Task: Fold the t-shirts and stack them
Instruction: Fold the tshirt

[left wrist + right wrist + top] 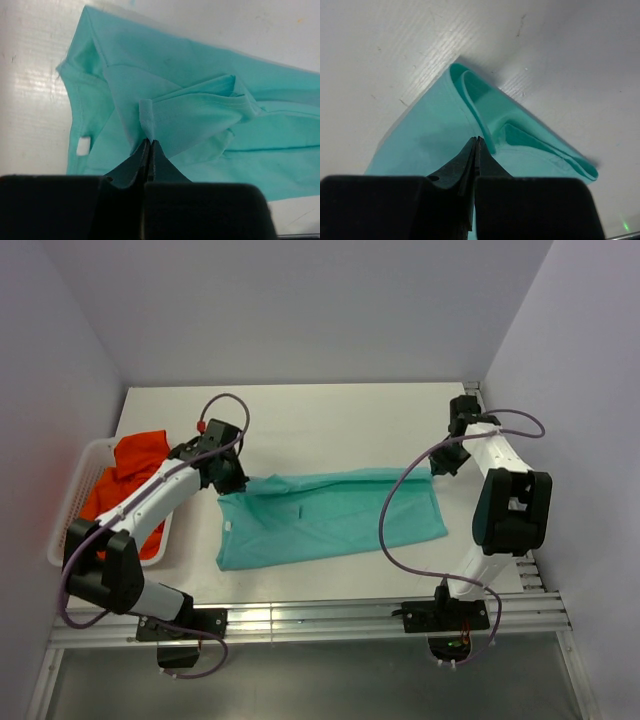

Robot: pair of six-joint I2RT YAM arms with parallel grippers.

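Teal shirt (330, 520) lies spread across the middle of the worktop (330, 420), its far edge drawn straight because you hold it at both ends: your left hand (150, 142) is clenched on a fold at the collar end, your right hand (477, 140) pinched on the hem corner. Both arms reach forward, wrists dipped to the cloth. Orange shirts (130, 465) sit in the basket (68, 515).

White table (330, 425) carries 1 teal t-shirt (330, 525) spread mid-table and a white basket (75, 495) at its left edge
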